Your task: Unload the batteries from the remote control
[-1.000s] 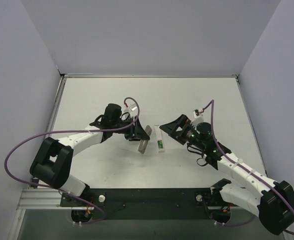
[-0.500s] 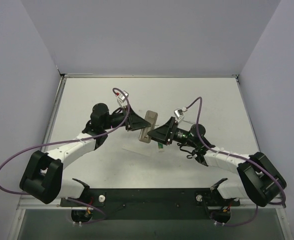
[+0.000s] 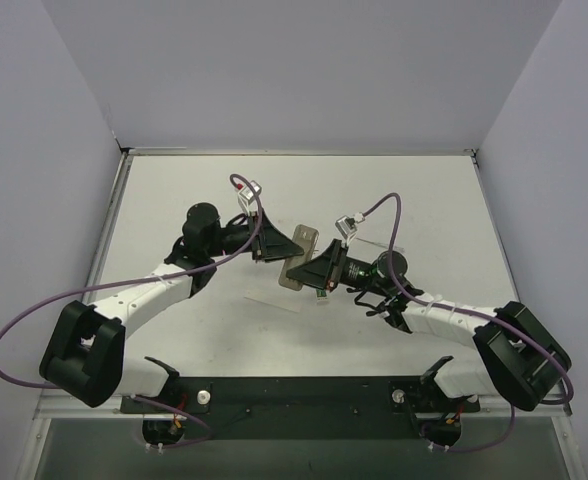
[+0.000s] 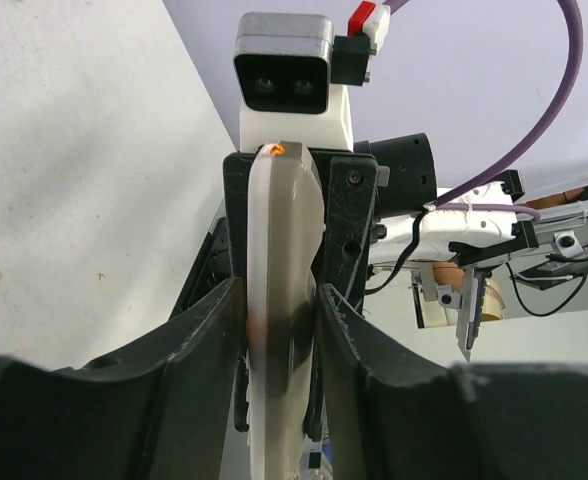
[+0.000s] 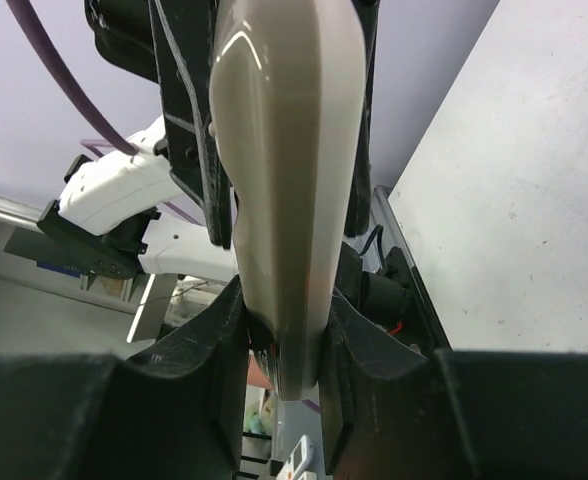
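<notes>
L gripper point(image 4: 284, 330) & R gripper point(image 5: 286, 340) each clamped on the remote control point(image 3: 299, 245) from opposite sides, above mid table point(image 3: 194, 190). Below, a white strip point(image 3: 320, 294) w/ green bit, partly hidden by R gripper.

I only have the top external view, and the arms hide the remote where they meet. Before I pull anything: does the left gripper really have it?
Observer: Yes. In the left wrist view the left gripper is shut on the remote control, which stands edge-on between its fingers.
Operator: And the right one?
Observer: In the right wrist view the right gripper clamps the other end, a finger against each side.
Operator: Which face does that camera see?
Observer: A smooth, rounded tan face with no opening in it.
</notes>
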Controlling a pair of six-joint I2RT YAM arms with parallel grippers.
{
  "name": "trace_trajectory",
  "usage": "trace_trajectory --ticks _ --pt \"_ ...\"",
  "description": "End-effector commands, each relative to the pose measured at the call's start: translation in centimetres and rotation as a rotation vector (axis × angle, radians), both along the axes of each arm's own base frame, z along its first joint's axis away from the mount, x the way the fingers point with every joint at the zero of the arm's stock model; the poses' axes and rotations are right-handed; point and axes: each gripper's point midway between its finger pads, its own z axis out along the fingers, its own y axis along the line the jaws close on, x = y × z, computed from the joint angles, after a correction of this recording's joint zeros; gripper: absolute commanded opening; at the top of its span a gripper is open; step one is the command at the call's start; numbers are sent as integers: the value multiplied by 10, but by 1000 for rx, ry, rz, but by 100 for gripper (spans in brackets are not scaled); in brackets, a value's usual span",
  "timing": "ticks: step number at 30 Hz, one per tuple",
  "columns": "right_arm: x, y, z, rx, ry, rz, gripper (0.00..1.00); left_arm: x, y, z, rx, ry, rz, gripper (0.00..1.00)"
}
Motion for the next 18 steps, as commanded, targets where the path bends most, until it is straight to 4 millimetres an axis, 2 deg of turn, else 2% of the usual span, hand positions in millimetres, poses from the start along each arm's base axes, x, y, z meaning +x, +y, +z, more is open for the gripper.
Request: trace_trajectory --ticks 1,2,7,11,14,15,16,17,18 --pt "-19 -5 39 85 -235 30 0 6 -1 19 22 -96 -28 48" --pt "-21 -5 38 77 -234 37 0 7 -2 23 26 -130 -38 49" --pt "-25 -3 32 47 -234 64 0 4 -5 20 32 -128 -77 50" --pt "-27 -1 32 43 -230 85 0 0 -5 17 34 -129 -102 47" --pt "-25 0 31 36 -220 83 0 -3 -6 17 26 -128 -127 33" --pt "-25 1 30 31 -217 84 0 -4 -6 16 24 -125 -136 21" --pt "-23 1 27 16 -206 83 1 -6 -6 17 16 -116 -149 14" --pt "-22 2 26 7 -213 81 6 -6 -6 17 15 -113 -152 8" --pt "-21 1 26 -4 -219 74 25 -5 -5 12 24 -85 -155 2"
